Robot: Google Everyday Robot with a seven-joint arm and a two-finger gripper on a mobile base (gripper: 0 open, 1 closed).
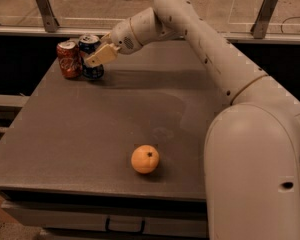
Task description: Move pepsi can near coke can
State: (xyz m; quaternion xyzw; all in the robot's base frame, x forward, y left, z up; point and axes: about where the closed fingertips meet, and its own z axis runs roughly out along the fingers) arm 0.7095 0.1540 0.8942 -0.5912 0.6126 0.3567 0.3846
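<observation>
The dark blue pepsi can [89, 46] stands on the grey table [90, 129] at the far left, right beside the red coke can [69, 59], nearly touching it. My gripper [96, 56] is at the pepsi can, with a cream finger [101, 54] across the can's front. The arm reaches in from the right over the back of the table.
An orange [145, 158] lies near the table's front edge. A rail with metal posts [44, 6] runs behind the table. My robot's white body [255, 174] fills the right foreground.
</observation>
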